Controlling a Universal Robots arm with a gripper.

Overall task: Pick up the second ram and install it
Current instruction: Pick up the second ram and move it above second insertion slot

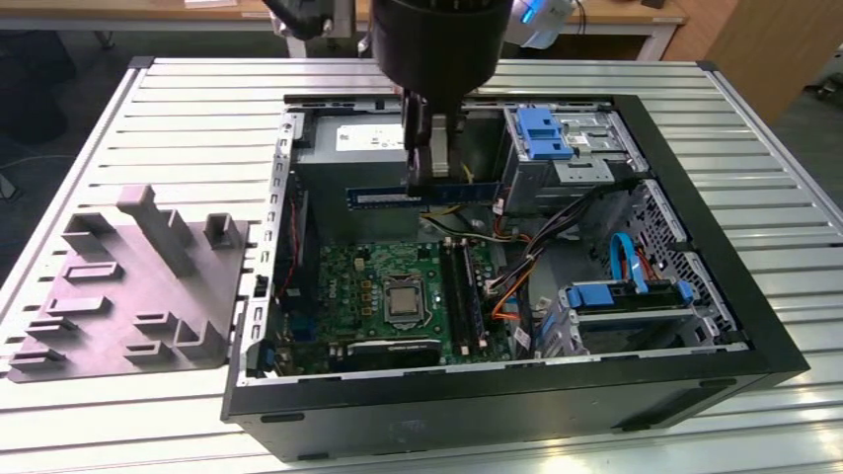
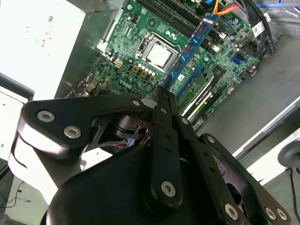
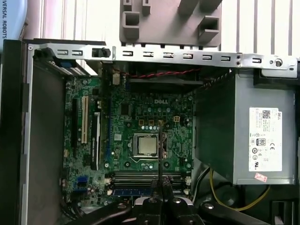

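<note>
The second ram (image 1: 375, 197), a long thin blue-dark stick, hangs level above the open computer case, with my gripper (image 1: 431, 183) shut on its middle. It is over the back part of the motherboard (image 1: 355, 286), short of the memory slots (image 1: 461, 286). In both wrist views the ram (image 2: 192, 44) (image 3: 160, 154) shows reaching out from the gripper (image 2: 161, 93) (image 3: 161, 185) over the board near the processor socket (image 3: 146, 144). The memory slots (image 3: 145, 178) lie just beside the fingertips in the first wrist view.
A grey power supply (image 1: 349, 143) (image 3: 262, 136) sits at the case's back. A purple-grey tray (image 1: 132, 286) with upright blocks lies on the slatted table at the exterior view's left. Blue drive cages (image 1: 543, 133) and loose cables (image 1: 527, 247) crowd the case's right side.
</note>
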